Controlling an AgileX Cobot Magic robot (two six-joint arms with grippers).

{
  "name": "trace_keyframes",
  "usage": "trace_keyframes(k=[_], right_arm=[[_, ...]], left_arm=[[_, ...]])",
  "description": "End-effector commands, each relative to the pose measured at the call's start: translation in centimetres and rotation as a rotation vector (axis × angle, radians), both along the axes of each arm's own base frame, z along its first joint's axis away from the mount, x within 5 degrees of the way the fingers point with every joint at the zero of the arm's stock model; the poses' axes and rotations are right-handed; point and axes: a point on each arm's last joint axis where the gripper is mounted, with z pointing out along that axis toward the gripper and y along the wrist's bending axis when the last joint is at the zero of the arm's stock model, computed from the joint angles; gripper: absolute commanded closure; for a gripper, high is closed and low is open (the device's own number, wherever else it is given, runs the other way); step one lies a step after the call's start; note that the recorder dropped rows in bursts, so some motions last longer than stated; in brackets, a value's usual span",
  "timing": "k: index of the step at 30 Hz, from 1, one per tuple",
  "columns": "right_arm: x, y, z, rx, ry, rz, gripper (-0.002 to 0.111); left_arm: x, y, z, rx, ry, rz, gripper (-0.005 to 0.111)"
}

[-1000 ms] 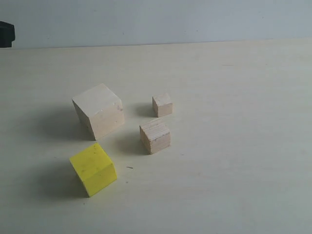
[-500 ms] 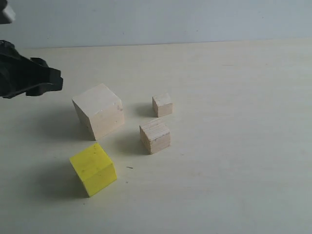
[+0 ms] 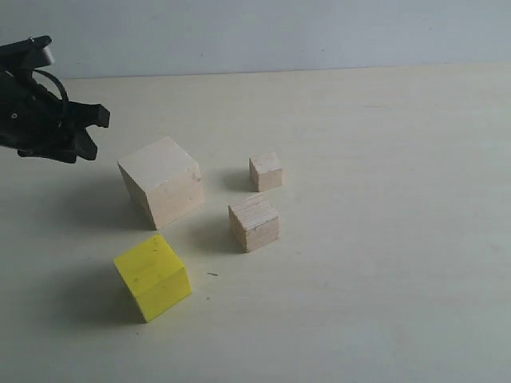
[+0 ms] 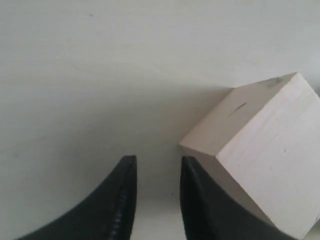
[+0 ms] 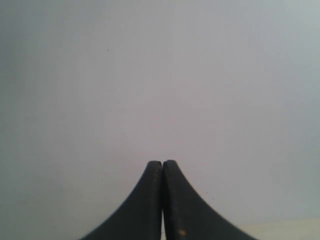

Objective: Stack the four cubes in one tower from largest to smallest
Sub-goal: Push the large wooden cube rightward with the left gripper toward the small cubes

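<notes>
Pale table, grey wall behind, nothing else lying around. All four cubes sit apart on the table, none stacked. The large cube is at centre-left of the exterior view, the yellow cube just in front of it and nearer the camera. The medium cube, with visible grain, is to the right of the large one, and the small cube is just behind the medium one. The left gripper is above the table at the left edge, near the large cube but not touching it, with nothing between them. Its jaws are partly open with a narrow gap and hold nothing. The left wrist view shows the same gripper with bare table in the gap and the large cube just off to one side of the fingertips, one corner turned towards them, outside the jaws. The other three cubes don't show in that view. The right gripper shows only in the right wrist view, not the exterior one. Its fingers are pressed together, empty, facing the plain grey wall with a sliver of table at one corner and no cubes in sight.
</notes>
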Motion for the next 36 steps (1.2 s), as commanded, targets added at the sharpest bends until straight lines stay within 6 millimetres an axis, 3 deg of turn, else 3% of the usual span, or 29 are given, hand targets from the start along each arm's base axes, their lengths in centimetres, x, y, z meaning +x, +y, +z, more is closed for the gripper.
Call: trace_keyframes(k=[1,10,17,28,36], right_arm=[[0.0,0.0,-0.2,-0.006,0.002,0.002,0.108],[0.0,0.0,-0.2,-0.006,0.002,0.002,0.108],[0.0,0.0,-0.2,-0.006,0.002,0.002,0.108],[0.0,0.0,-0.2,-0.004,0.002,0.002,0.108],[0.0,0.0,-0.2,-0.004,0.002,0.002,0.108]], left_arm=[[0.3,-0.3,-1.4,-0.01,0.079,-0.011,0.087],[0.6,-0.9,-3.0,-0.076,0.124,0.011,0.087],[0.3,-3.2,-3.1,-0.101,0.114,-0.023,0.088],[3.1,-4.5,-3.3,-0.129,0.063,-0.006,0.088],[3.3,-5.9,-4.6,-0.14,0.104,-0.031,0.088]])
